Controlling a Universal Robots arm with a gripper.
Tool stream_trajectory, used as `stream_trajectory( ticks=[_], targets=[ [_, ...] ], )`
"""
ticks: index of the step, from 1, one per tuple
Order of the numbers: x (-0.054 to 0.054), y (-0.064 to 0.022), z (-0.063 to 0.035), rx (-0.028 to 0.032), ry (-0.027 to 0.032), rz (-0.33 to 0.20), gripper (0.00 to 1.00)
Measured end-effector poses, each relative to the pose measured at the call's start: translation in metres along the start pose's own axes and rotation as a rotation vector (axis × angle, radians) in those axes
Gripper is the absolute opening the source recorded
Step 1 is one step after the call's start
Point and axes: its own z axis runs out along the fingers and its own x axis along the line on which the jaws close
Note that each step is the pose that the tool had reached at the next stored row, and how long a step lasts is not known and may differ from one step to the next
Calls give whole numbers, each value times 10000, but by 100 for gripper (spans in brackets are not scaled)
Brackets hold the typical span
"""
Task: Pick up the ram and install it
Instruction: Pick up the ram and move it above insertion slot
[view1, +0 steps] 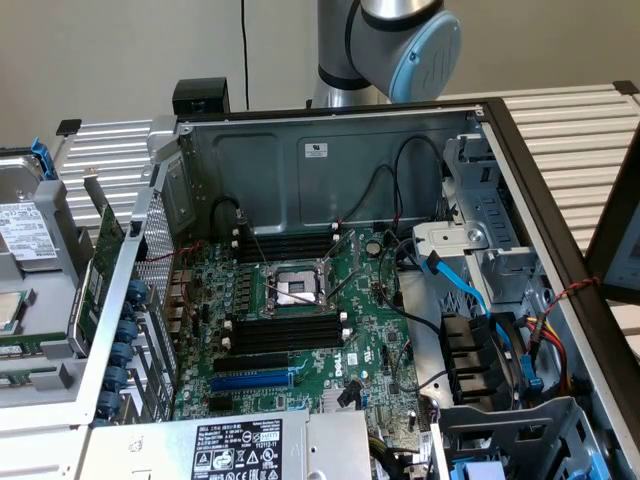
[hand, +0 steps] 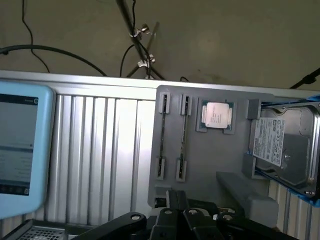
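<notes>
The ram (hand: 183, 136) is a thin stick seen edge-on, standing between two small holders on a grey tray (hand: 210, 160), in the pair nearer the processor chip. My gripper (hand: 177, 196) hangs over the tray's near edge, its black fingers shut with nothing in them, a short way from the ram. In the exterior view the open computer case (view1: 330, 160) shows the green motherboard (view1: 360, 350). Long black memory slots (view1: 285, 332) run on both sides of the processor socket (view1: 297, 288). The arm's grey and blue joint (view1: 400, 45) stands behind the case.
On the tray a processor chip (hand: 216, 116) and a hard drive (hand: 285, 145) sit beyond the ram. A light-blue tablet (hand: 20, 145) borders the ribbed metal table (hand: 105, 150). Inside the case, black and blue cables (view1: 455, 280) and drive bays (view1: 490, 370) crowd the exterior view's right.
</notes>
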Motion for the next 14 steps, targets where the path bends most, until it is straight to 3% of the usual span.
stream_trajectory(
  ticks=[2,4,7,14],
  targets=[
    [0,8,15,-118,-7,-2,11],
    [0,11,37,-192,-11,-2,11],
    [-1,12,91,-219,-12,-2,11],
    [-1,13,219,-219,-13,-3,11]
  ],
)
